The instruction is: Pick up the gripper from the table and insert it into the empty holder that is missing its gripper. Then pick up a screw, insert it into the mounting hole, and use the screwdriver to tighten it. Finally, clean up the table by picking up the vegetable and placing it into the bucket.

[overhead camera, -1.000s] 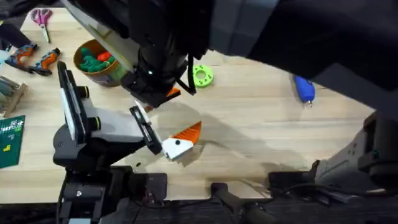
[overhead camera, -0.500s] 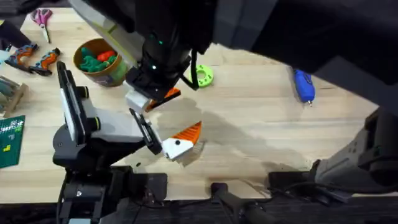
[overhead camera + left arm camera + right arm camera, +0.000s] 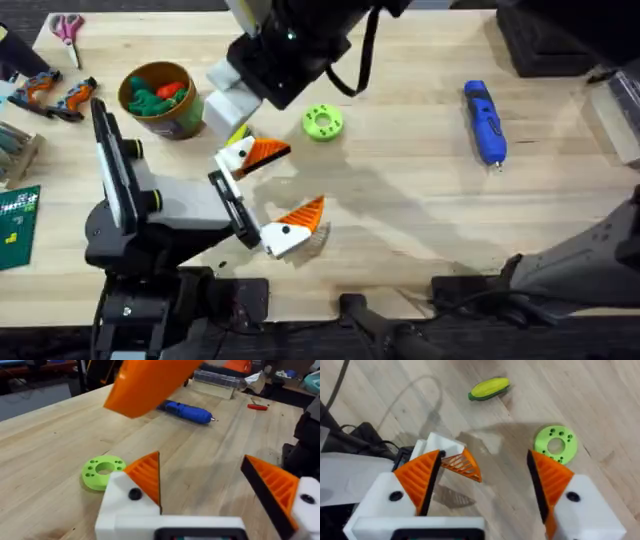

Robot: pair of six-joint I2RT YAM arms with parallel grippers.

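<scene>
The right gripper [image 3: 485,482] has its orange-padded fingers spread wide with nothing between them, hanging above a white block with an orange tip [image 3: 457,460]; past it lie the vegetable [image 3: 490,388] and a lime-green disc [image 3: 555,444]. The left gripper [image 3: 215,490] is likewise wide and empty, a blurred orange shape cutting off the screwdriver [image 3: 187,411]. Overhead, the right arm partly hides the vegetable beside the bucket [image 3: 160,100].

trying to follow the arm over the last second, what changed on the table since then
The large dark arm overhead has drawn back toward the far edge, uncovering more of the screwdriver, the green disc and the mounted orange-tipped finger beside it. The right gripper hangs open above the table. The bucket, the vegetable and the lower orange-tipped finger lie where they were.
</scene>
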